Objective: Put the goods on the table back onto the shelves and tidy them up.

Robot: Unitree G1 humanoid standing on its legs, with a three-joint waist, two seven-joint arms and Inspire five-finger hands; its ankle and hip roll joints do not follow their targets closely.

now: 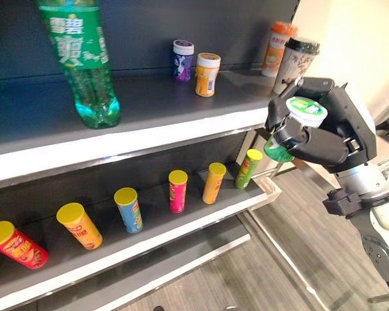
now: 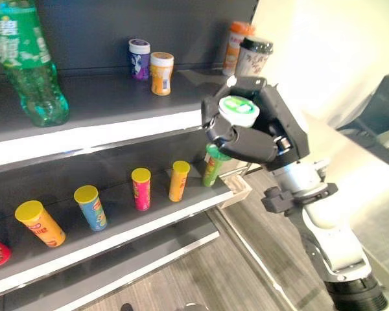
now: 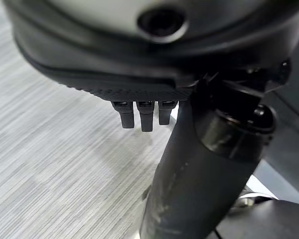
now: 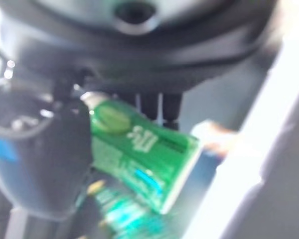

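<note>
Green white-lidded tub (image 1: 297,127) is sitting gripped in the right hand (image 1: 324,133) — fingers curled round it, just right of the upper shelf (image 1: 136,136); contents hidden. Left hand (image 3: 144,112): open and empty.

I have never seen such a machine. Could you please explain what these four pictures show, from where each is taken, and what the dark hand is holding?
This is a humanoid robot tidying shelves. Two pictures come from its head cameras; the other two from cameras on each wrist. Its right hand, with fingers curled, holds a small green container with a white-rimmed lid near the upper shelf. That shelf carries a green bottle, two small jars and two cups. The lower shelf has a row of snack tubes. The left hand hangs above the floor, idle.
</note>
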